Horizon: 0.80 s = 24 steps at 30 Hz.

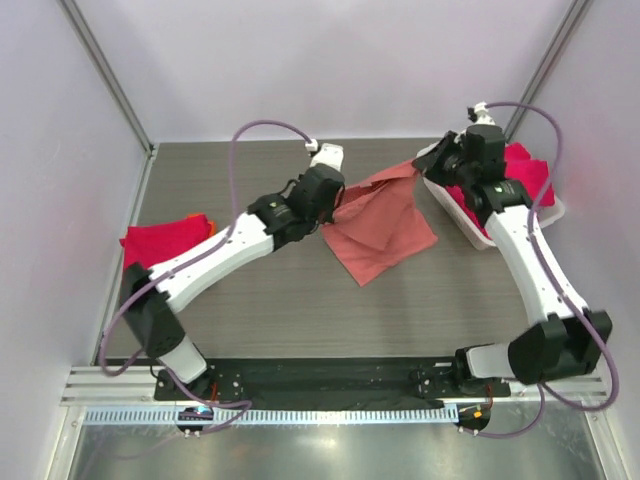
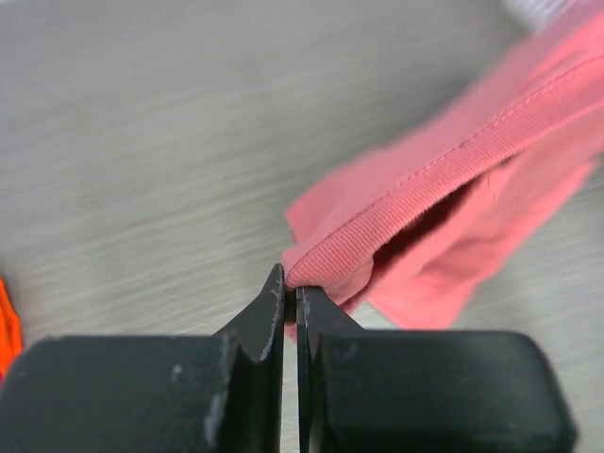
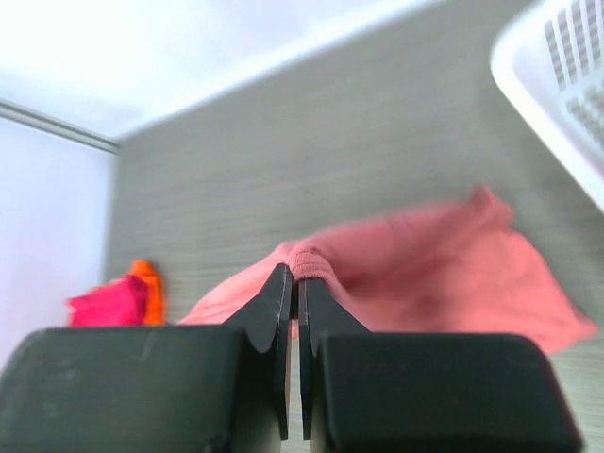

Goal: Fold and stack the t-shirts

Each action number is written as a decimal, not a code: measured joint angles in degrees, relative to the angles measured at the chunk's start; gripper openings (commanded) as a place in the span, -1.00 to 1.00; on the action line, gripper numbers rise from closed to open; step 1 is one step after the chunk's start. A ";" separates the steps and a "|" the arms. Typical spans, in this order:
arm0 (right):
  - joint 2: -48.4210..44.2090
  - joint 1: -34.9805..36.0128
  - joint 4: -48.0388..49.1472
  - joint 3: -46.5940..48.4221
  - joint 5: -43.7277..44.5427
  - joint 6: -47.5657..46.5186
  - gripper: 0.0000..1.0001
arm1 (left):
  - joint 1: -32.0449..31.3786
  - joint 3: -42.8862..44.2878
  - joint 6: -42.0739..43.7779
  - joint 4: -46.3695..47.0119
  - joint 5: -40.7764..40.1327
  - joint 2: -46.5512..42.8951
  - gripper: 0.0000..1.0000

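A grey wood-grain table (image 1: 260,300) is closed in by pale walls (image 1: 330,60). A white plastic mesh basket (image 1: 478,238) sits at the table's far right. A bit of orange cloth (image 1: 205,222) lies at the table's left side. A black base plate (image 1: 330,378) runs along the table's near edge.

- Salmon-pink cloth t-shirt (image 1: 385,225), mid-table: plain, no print; its ribbed edge band (image 2: 425,193) is the same pink with matching stitching.
- Crimson-red cloth t-shirts (image 1: 527,170), far right: plain bright red.
- Folded crimson-red cloth pile (image 1: 158,242), left: plain red, with an orange strip (image 3: 146,288) along one edge.
- White plastic mesh basket (image 3: 578,42), right: white, a grid of small holes.
- Flat wood-look table (image 1: 270,300): grey-brown with fine, straight grain streaks.
- Jointed robot arms (image 1: 215,260): white links, black joints; looping thin cables (image 1: 265,125) lilac.
- Left gripper (image 2: 290,283) and right gripper (image 3: 294,278): matt black.
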 measured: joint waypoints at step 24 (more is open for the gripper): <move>-20.52 1.22 -23.50 43.89 -11.69 1.36 -0.98 | -2.93 37.94 -1.36 -21.88 23.80 -23.10 -1.00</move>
